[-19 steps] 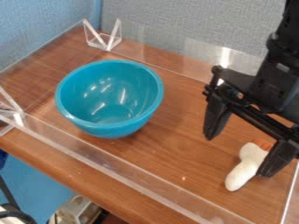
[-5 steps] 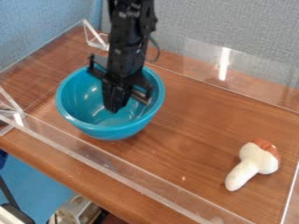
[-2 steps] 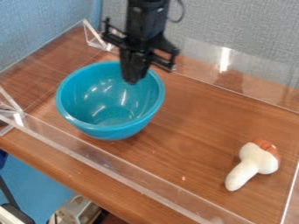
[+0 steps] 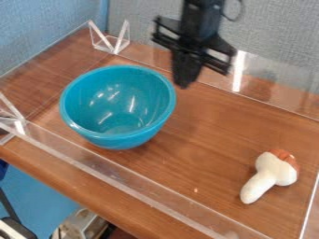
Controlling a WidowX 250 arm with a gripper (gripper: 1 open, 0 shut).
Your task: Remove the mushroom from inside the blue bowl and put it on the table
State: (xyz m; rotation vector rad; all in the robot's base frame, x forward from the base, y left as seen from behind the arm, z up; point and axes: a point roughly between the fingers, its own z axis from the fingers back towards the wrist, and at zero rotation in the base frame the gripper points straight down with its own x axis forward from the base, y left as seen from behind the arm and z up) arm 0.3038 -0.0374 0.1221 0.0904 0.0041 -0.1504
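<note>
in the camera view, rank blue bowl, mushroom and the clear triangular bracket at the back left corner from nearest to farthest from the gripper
1. blue bowl: just left of and below the gripper.
2. clear triangular bracket: back left corner, farther left.
3. mushroom: lying on the table at front right, farthest.

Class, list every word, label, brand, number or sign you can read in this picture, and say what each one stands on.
None: no readable text appears anywhere.
Blue bowl: plain, no label.
Mushroom: no marking.
Gripper: black, no lettering legible.
Table: bare wood grain only.
</note>
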